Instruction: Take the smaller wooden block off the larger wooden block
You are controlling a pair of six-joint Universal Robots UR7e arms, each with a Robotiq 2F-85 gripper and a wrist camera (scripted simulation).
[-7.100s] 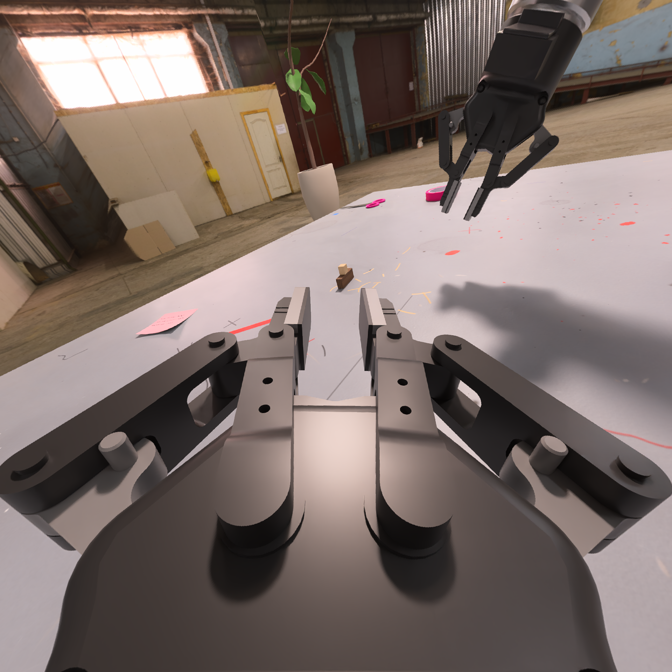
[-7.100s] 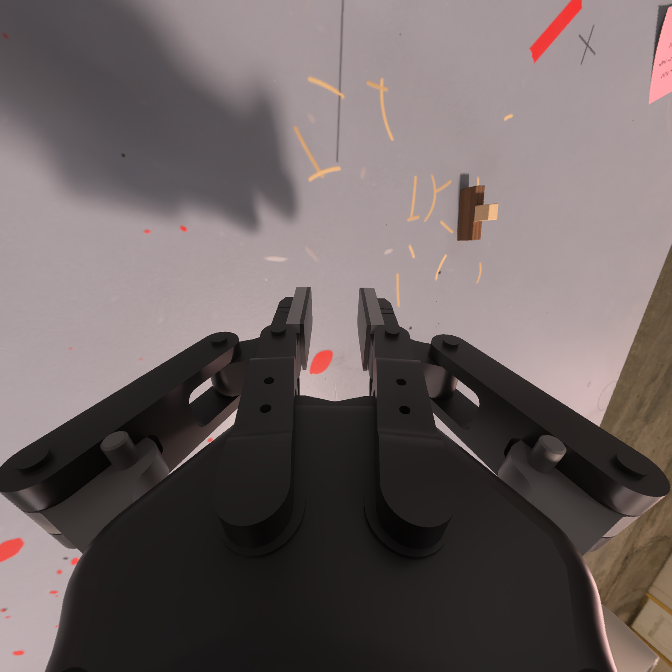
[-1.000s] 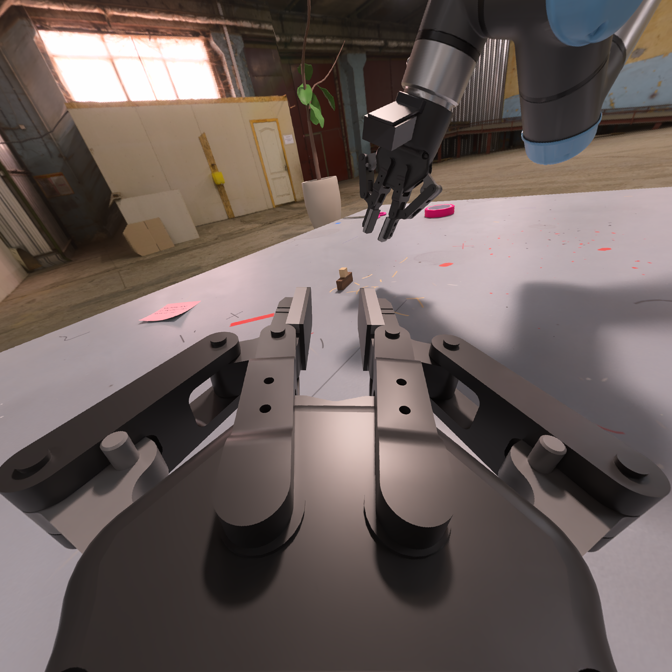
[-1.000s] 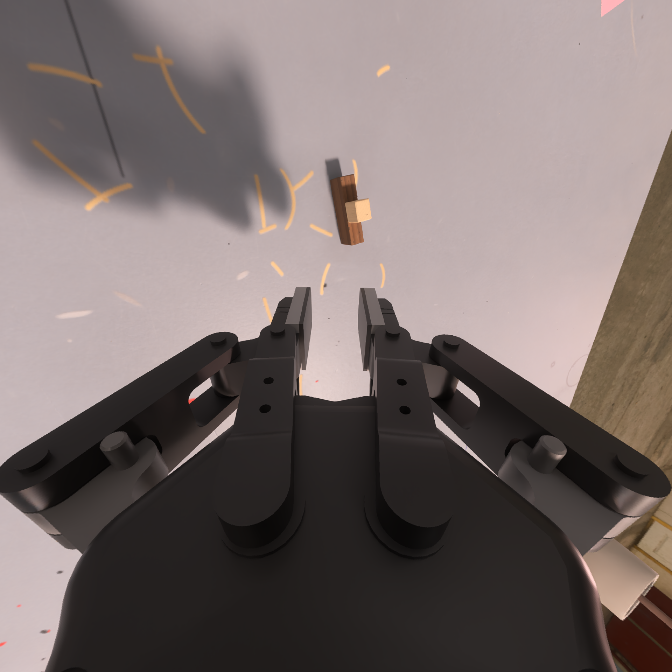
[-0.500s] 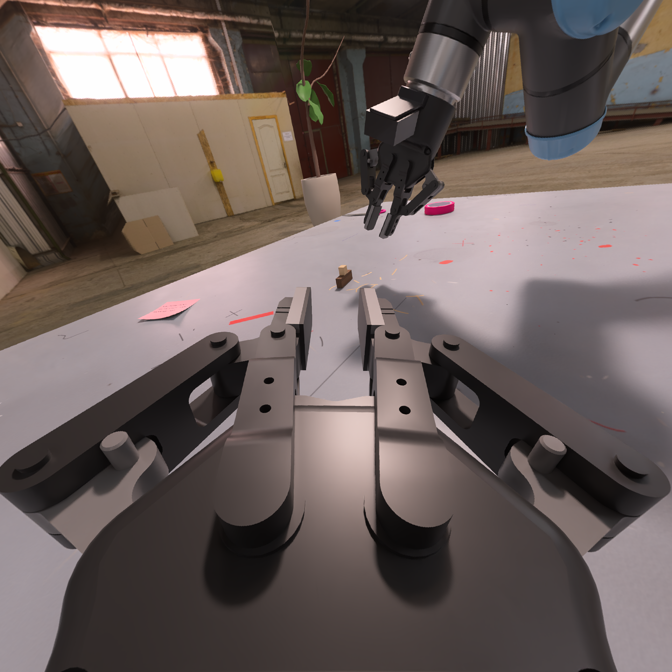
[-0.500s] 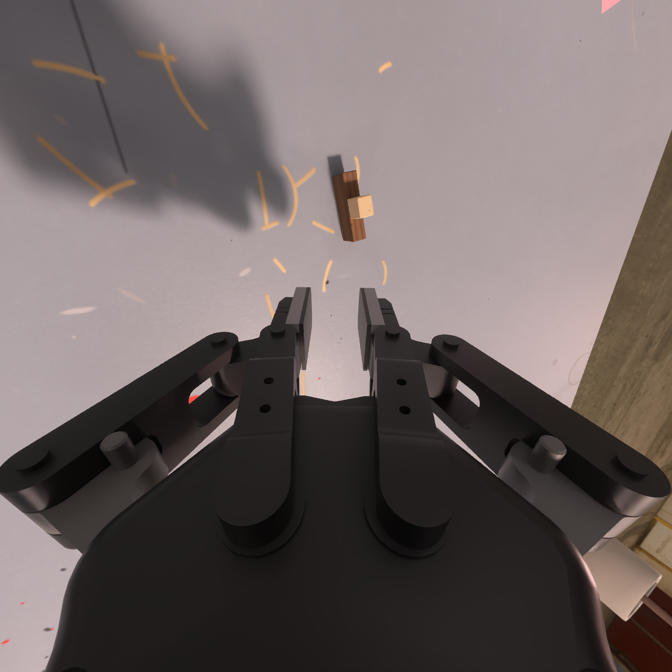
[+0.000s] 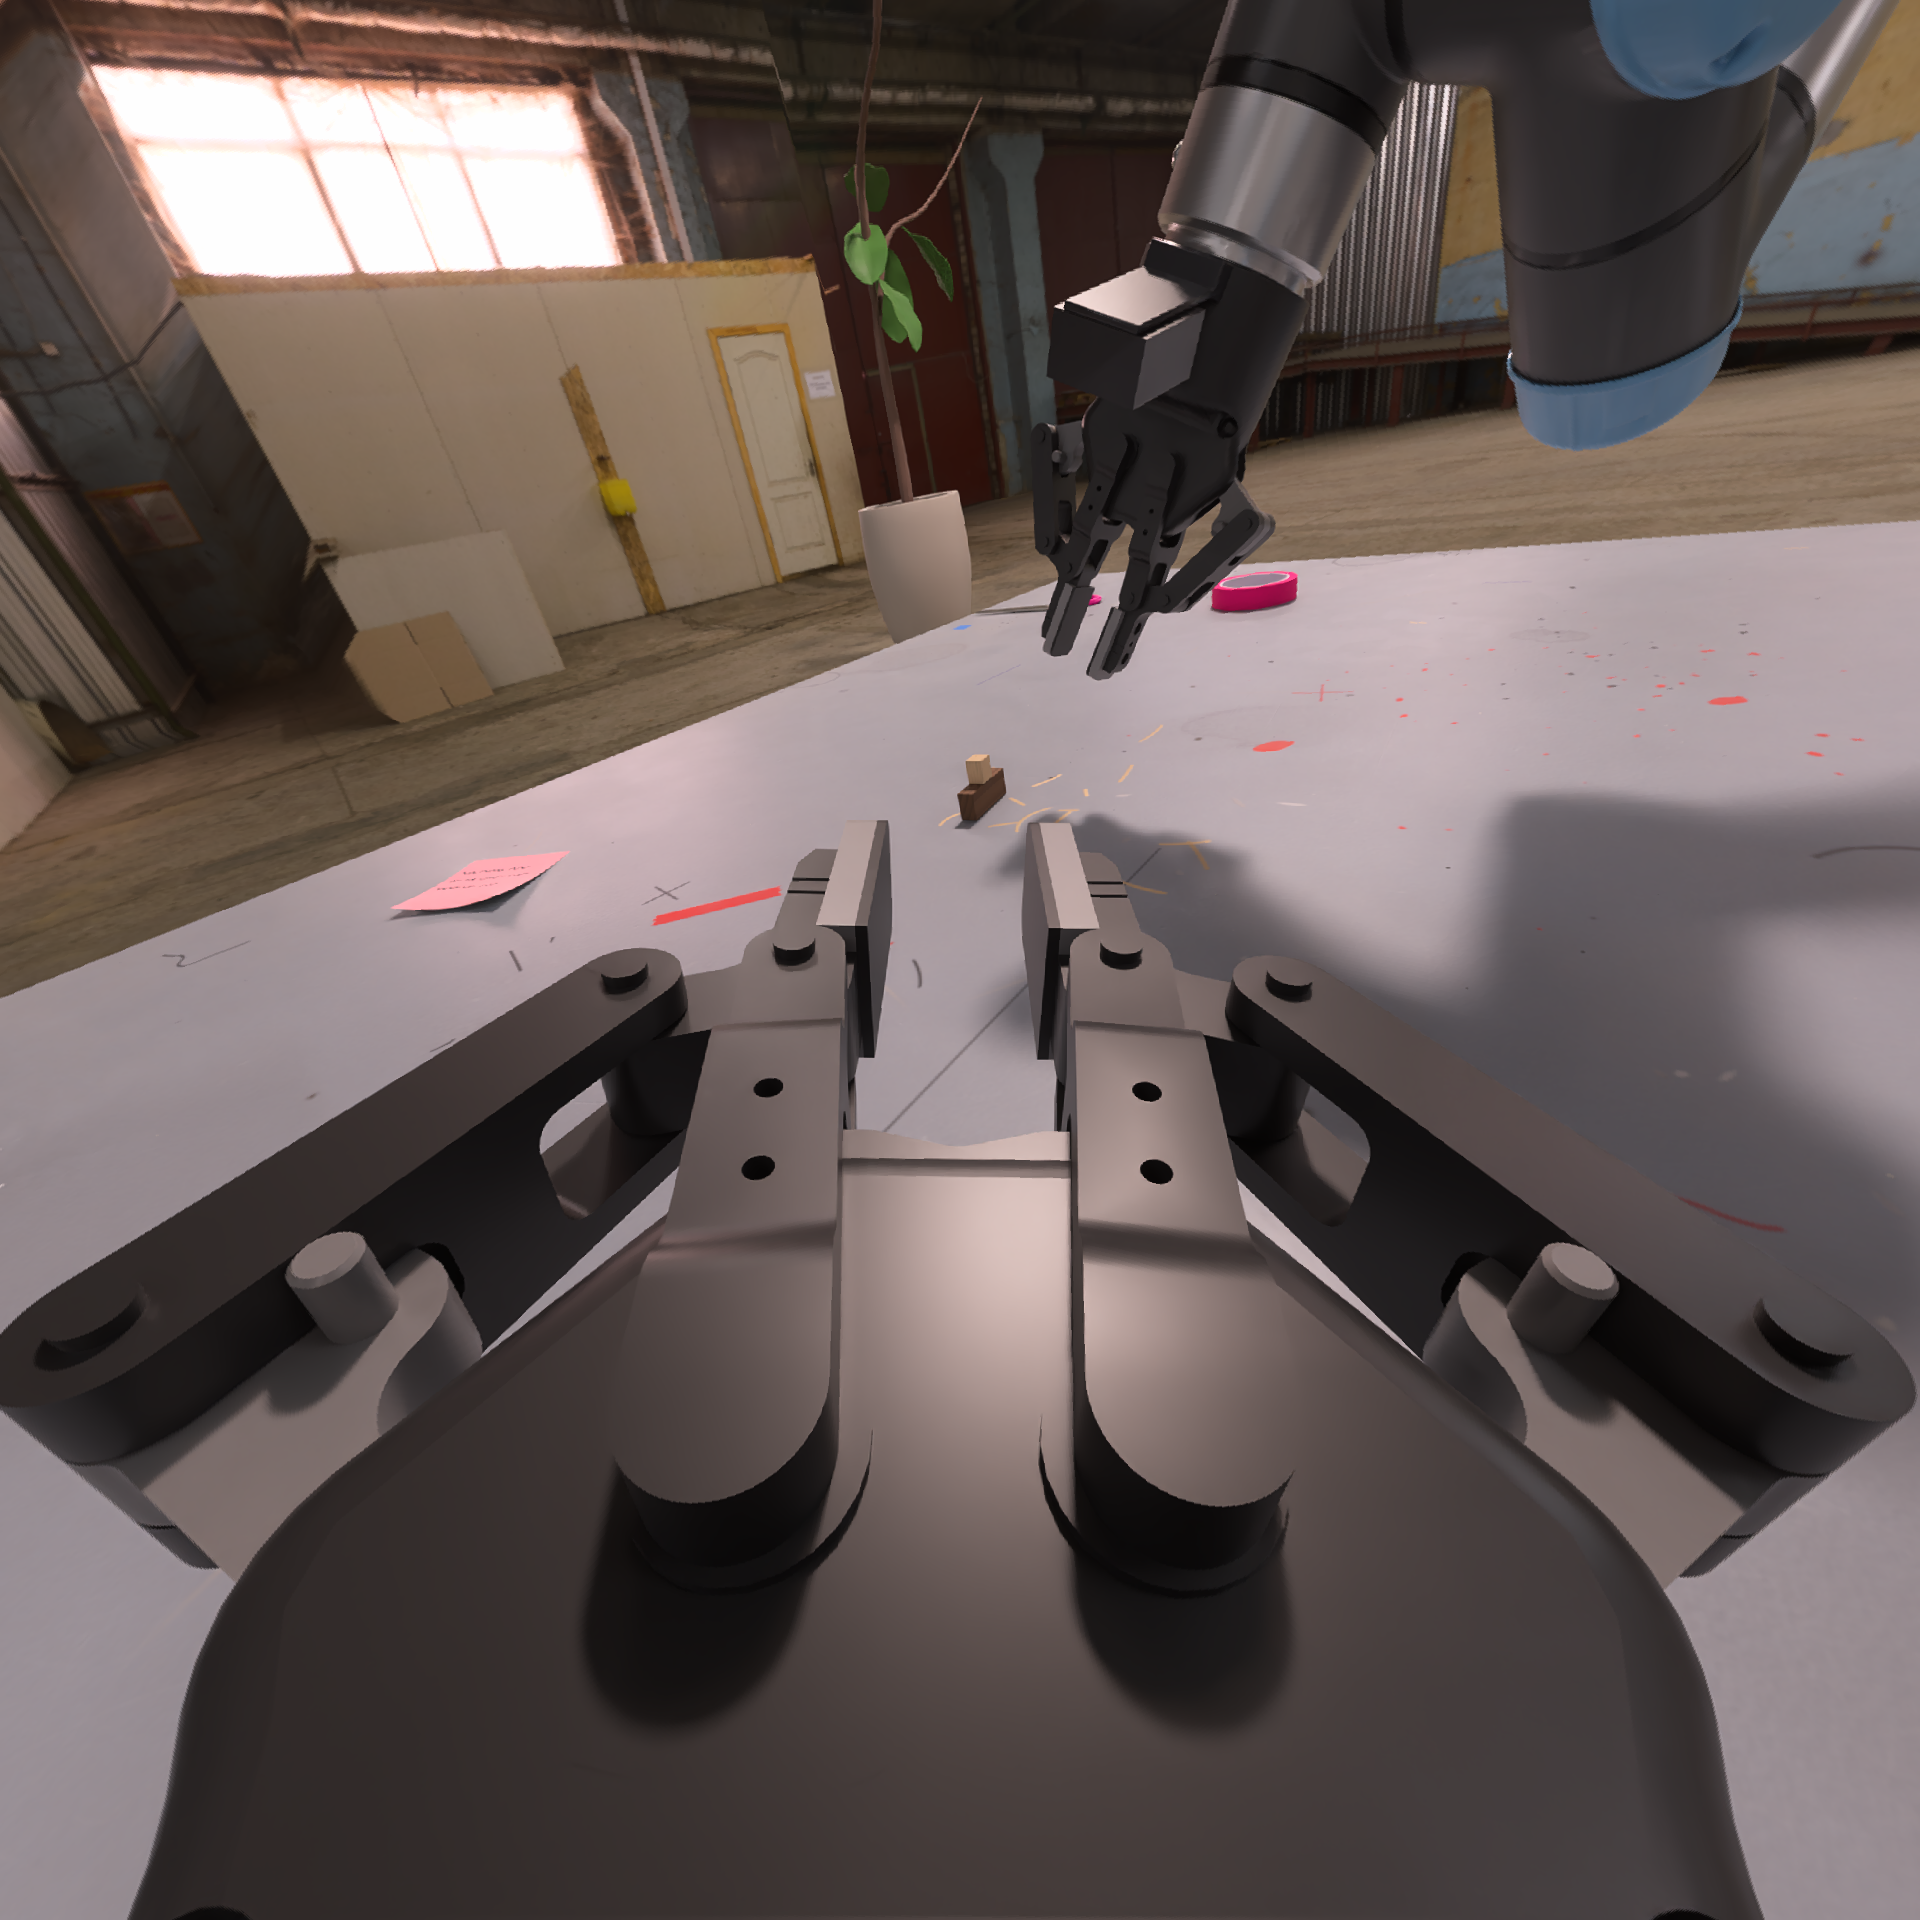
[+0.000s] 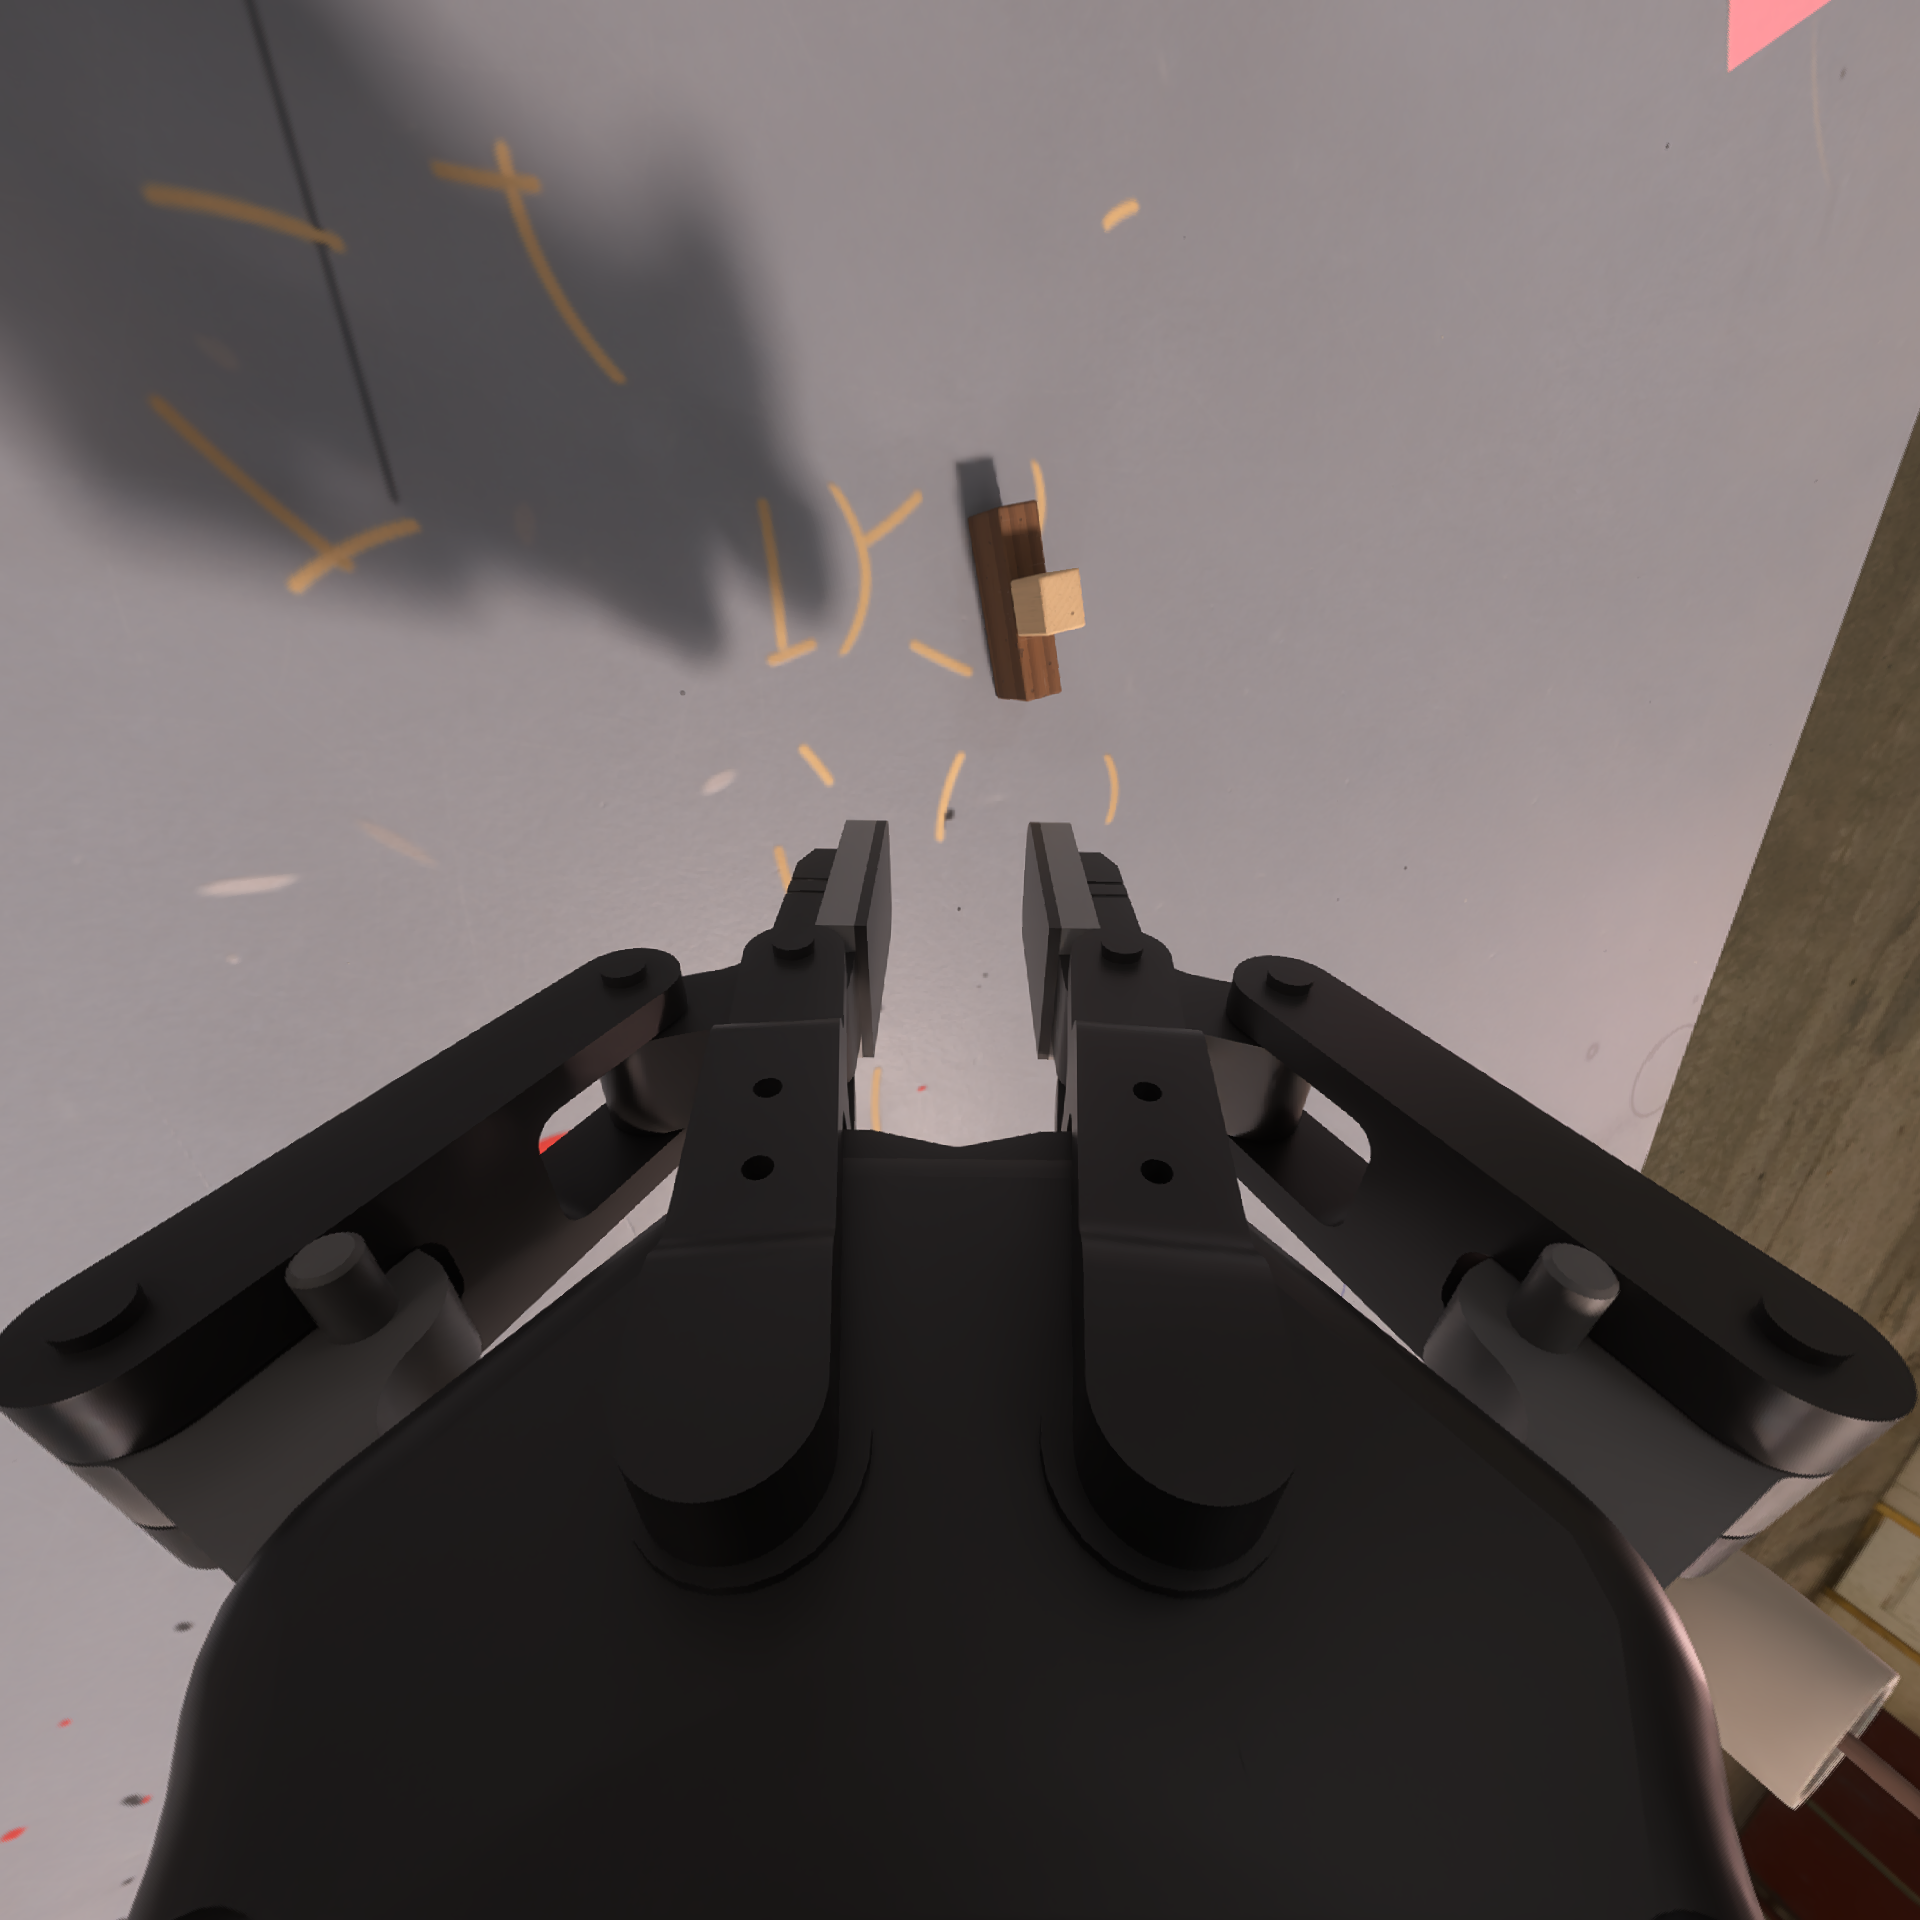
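Observation:
A small pale wooden cube (image 8: 1049,602) sits on top of a longer dark brown wooden block (image 8: 1016,603) that lies on the grey table. Both also show in the left wrist view, the cube (image 7: 977,769) on the dark block (image 7: 982,798), far ahead of my left gripper (image 7: 956,868), which is open and empty low over the table. My right gripper (image 8: 956,868) is open and empty, hanging above the table and looking down, with the blocks just ahead and slightly right of its fingertips. It shows in the left wrist view (image 7: 1086,639) above and behind the blocks.
A pink paper note (image 7: 480,881) and a red tape strip (image 7: 717,904) lie left on the table. A pink tape roll (image 7: 1254,590) lies at the far side. A white plant pot (image 7: 914,561) stands beyond the table edge (image 8: 1766,831).
My right gripper has drifted a little closer to the blocks over the last second; 7 seconds ago it was farther to the right of them. My left gripper has stayed still and open.

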